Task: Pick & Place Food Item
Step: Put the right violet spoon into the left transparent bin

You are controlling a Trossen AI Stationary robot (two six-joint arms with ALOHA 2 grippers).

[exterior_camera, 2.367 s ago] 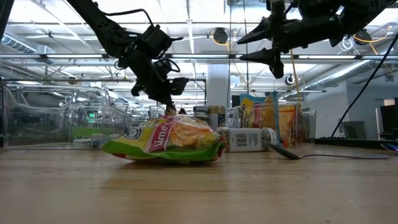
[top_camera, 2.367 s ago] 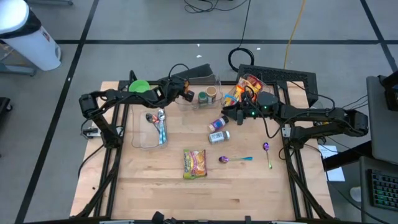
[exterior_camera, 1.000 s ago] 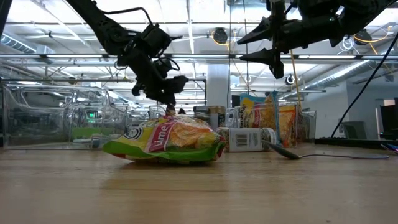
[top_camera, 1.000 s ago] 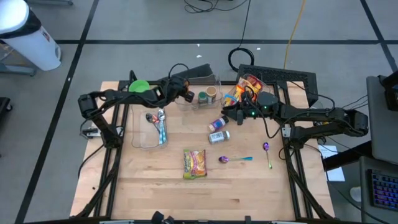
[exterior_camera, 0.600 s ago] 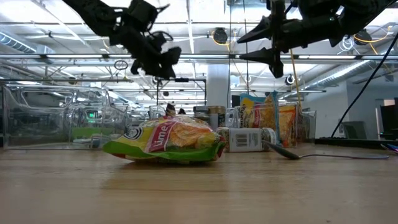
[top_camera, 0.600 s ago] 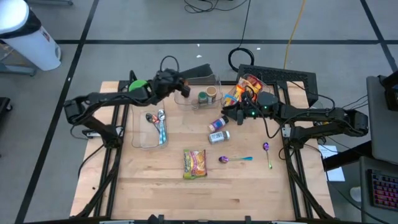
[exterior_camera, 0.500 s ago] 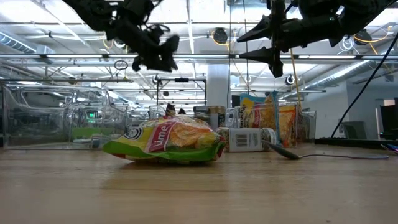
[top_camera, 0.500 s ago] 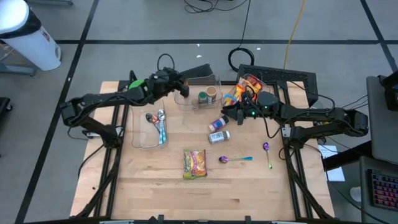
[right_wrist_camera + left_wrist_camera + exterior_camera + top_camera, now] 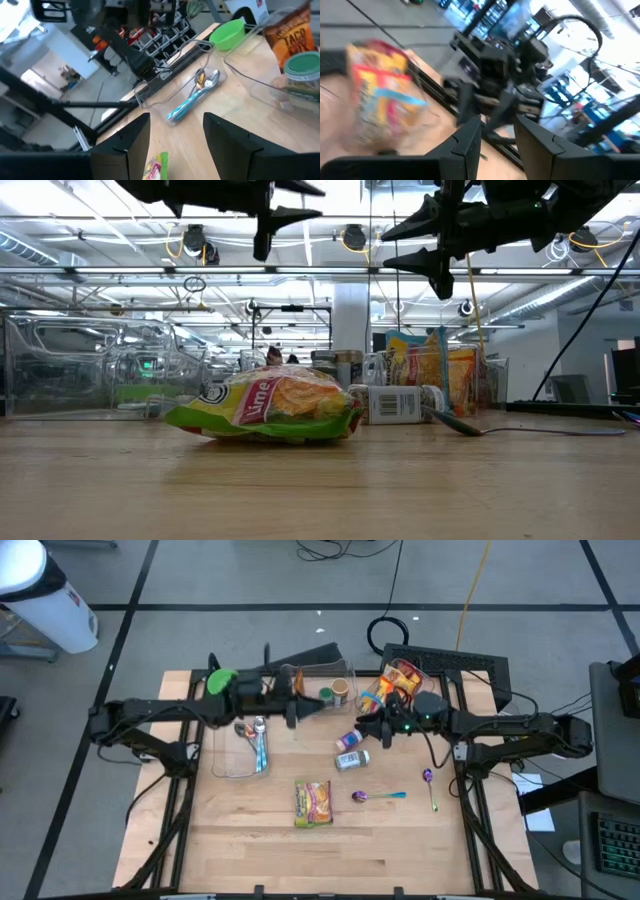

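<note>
A yellow-green chip bag [image 9: 313,802] [image 9: 265,408] lies flat on the wooden table near its middle. Two small jars [image 9: 350,740] [image 9: 352,760] lie on their sides farther back. My left gripper [image 9: 312,712] [image 9: 290,204] hangs high over the table in front of the clear far bin [image 9: 322,675]. It points level toward the table's right, open, with nothing between its fingers [image 9: 497,145]. My right gripper [image 9: 362,727] [image 9: 410,245] faces it from the right, above the jars, also open and empty [image 9: 175,140].
A clear tray [image 9: 240,745] with spoons lies at the left, a green bowl [image 9: 222,680] behind it. Small jars [image 9: 335,692] stand in the far bin. Snack bags [image 9: 392,680] fill a bin at the far right. Two purple spoons [image 9: 378,796] [image 9: 430,785] lie near the right edge.
My left gripper has risen from low at the far bin to high above the table. It tipped from pointing down to pointing level toward the table's right and rolled, while its arm swung toward the near edge. My right gripper has kept still.
</note>
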